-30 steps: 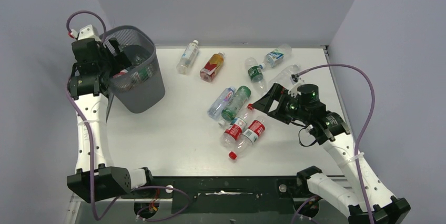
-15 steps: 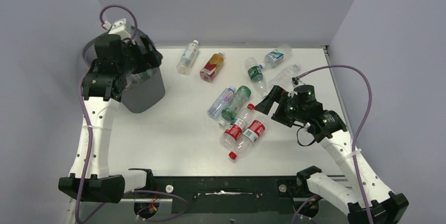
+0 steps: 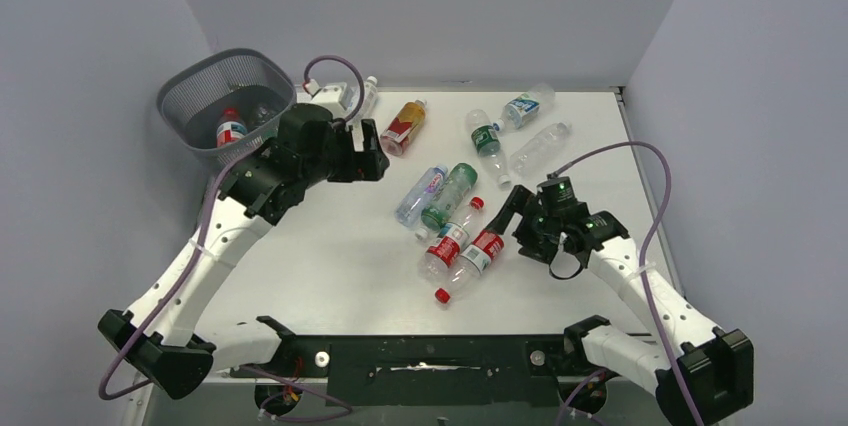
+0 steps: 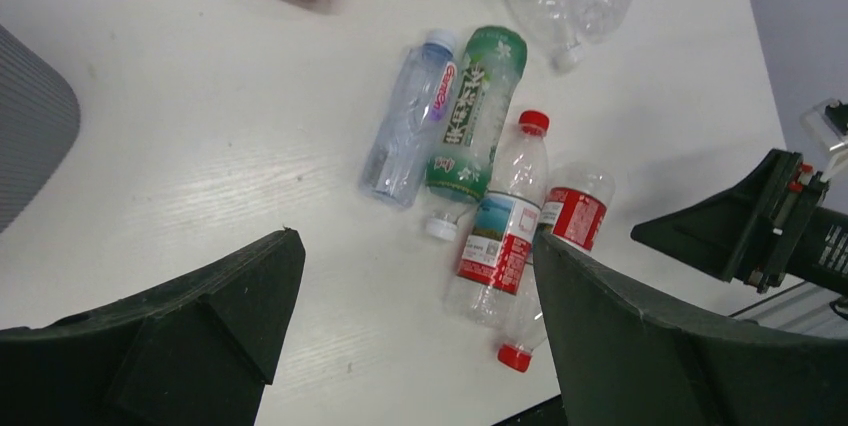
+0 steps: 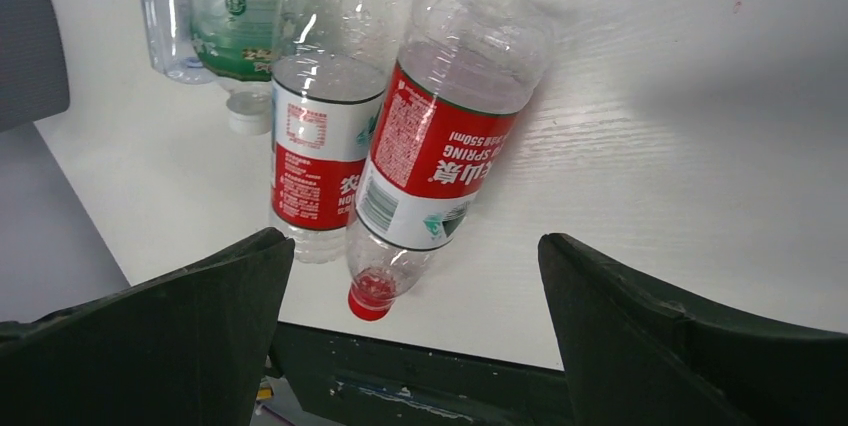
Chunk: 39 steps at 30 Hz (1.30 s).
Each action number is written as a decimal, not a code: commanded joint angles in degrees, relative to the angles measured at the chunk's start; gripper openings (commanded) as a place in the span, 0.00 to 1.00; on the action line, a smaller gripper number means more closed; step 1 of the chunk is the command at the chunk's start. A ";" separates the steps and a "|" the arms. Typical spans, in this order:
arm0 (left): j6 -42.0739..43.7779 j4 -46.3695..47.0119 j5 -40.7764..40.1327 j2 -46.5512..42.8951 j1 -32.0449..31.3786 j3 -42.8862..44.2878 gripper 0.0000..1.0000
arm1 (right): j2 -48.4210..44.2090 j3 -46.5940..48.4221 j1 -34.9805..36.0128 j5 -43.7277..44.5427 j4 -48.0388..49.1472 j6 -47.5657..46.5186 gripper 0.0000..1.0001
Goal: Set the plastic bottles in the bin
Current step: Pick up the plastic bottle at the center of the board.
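The dark mesh bin (image 3: 180, 106) stands at the far left with a red-labelled bottle (image 3: 231, 131) inside. Several plastic bottles lie on the white table (image 3: 330, 246). A blue one (image 3: 421, 194) and a green one (image 3: 450, 192) lie mid-table. Two red-labelled ones (image 3: 452, 239) (image 3: 481, 249) lie just nearer. My left gripper (image 3: 372, 162) is open and empty, above the table right of the bin. Its view shows the cluster (image 4: 505, 236) below. My right gripper (image 3: 512, 221) is open, just right of the red-labelled pair (image 5: 440, 146), not touching.
More bottles lie at the back: a clear one (image 3: 357, 106), an amber one (image 3: 403, 128), a green-labelled one (image 3: 487, 136), a blue-labelled one (image 3: 527, 106) and a clear one (image 3: 540, 146). The table's near edge (image 5: 420, 346) runs just below the nearer red cap.
My left arm has swung from over the bin out to the right above the table, uncovering the bin. My right gripper has moved down, closer to the red-labelled bottles.
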 commanded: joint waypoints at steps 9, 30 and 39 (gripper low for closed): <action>-2.61 1.60 -2.36 -4.95 -4.68 -7.49 0.86 | 11.46 -0.83 -0.47 1.98 10.90 1.56 0.98; -4.08 3.69 -1.29 -4.56 -8.37 -10.59 0.86 | 21.25 -0.84 -1.55 1.16 17.61 0.51 0.87; -5.88 5.29 -1.74 0.10 -17.00 -10.66 0.86 | 21.92 -2.17 -2.61 1.36 18.23 -1.04 0.71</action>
